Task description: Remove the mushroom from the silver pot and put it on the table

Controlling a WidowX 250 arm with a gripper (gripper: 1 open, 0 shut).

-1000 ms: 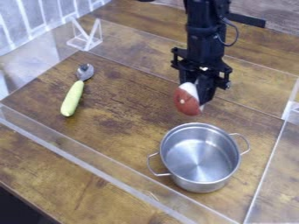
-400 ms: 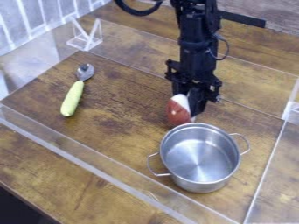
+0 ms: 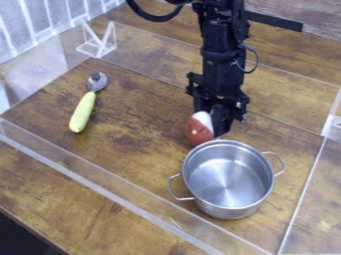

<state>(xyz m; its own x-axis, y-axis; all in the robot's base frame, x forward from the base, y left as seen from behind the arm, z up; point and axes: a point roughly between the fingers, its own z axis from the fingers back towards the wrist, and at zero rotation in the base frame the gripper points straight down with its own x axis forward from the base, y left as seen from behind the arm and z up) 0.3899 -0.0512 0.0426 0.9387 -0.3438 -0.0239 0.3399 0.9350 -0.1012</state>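
The mushroom (image 3: 200, 128), red-brown cap with a pale stem end, hangs low over the table (image 3: 134, 139), close to or touching it, just beyond the silver pot's far rim. My gripper (image 3: 210, 120) comes straight down from the black arm and is shut on the mushroom. The silver pot (image 3: 230, 178) stands empty at the front right, its two loop handles showing, a short gap from the mushroom.
A spoon (image 3: 87, 103) with a yellow-green handle lies at the left. Clear acrylic walls (image 3: 80, 159) border the tabletop, and a small clear stand (image 3: 96, 40) sits at the back left.
The gripper has carried the mushroom down and slightly left, from above the table to just over its surface beside the pot. The pot and spoon have not moved.
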